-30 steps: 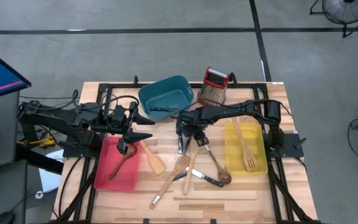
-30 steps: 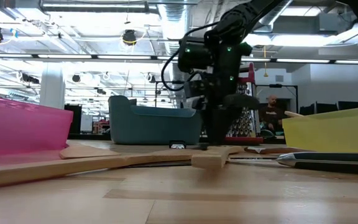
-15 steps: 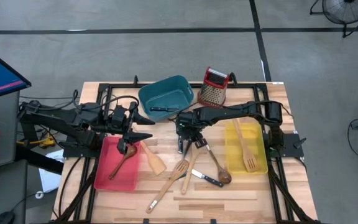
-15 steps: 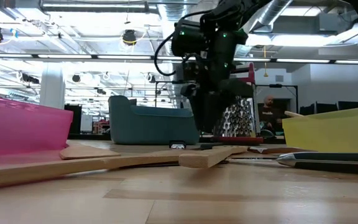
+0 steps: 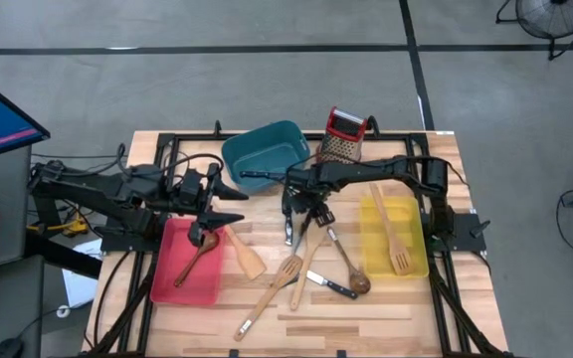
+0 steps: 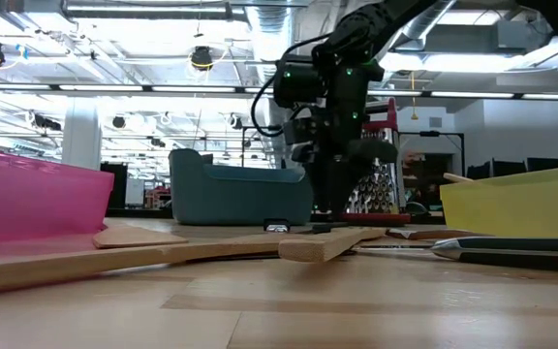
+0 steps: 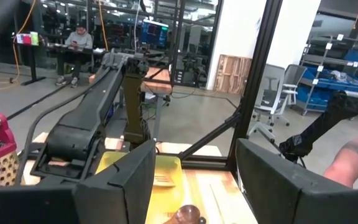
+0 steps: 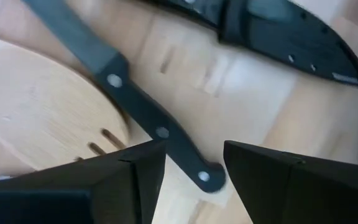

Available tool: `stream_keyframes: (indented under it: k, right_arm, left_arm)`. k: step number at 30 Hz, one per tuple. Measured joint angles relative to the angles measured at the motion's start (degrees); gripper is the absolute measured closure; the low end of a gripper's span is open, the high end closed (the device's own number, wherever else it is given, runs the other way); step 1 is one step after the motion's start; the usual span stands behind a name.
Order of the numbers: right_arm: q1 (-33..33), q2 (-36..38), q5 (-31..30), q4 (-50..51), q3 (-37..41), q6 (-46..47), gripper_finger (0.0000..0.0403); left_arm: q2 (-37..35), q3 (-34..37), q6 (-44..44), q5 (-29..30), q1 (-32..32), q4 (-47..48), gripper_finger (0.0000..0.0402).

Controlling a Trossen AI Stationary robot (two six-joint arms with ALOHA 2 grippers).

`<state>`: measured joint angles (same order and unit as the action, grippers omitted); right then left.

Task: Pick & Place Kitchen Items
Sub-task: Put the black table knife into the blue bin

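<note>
High view: right gripper (image 5: 296,211) hovers over the utensil pile; left gripper (image 5: 210,221) sits above the red bin (image 5: 170,281). Right wrist view: fingers (image 8: 272,186) apart above a black-handled knife (image 8: 135,106), empty. Left wrist view: fingers (image 7: 120,183) apart, empty.

Crossed utensils (image 5: 311,261) between bins (image 5: 394,235)

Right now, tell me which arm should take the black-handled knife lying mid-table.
Right. The right gripper hangs directly over the black-handled knife, its open fingers on either side of the handle in its wrist view. The left gripper is over the red bin, holding nothing.
</note>
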<state>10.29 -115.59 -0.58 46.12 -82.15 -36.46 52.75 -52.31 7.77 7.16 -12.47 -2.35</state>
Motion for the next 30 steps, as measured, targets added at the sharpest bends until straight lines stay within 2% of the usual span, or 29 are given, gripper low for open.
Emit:
stream_keyframes:
  k: [15,27,30]
  right_arm:
    - [-1.4,0.0,-2.4,1.1,0.0,-4.5,0.0194]
    - [-1.9,0.4,-3.6,-5.5,6.8,-4.7,0.0194]
    - [-1.7,0.4,-3.5,-5.4,6.9,-4.6,0.0211]
  left_arm:
    - [0.0,0.0,0.1,0.0,0.0,0.2,0.0198]
    - [0.0,0.0,0.0,0.0,0.0,0.4,0.0198]
    - [0.0,0.0,0.0,0.0,0.0,0.4,0.0198]
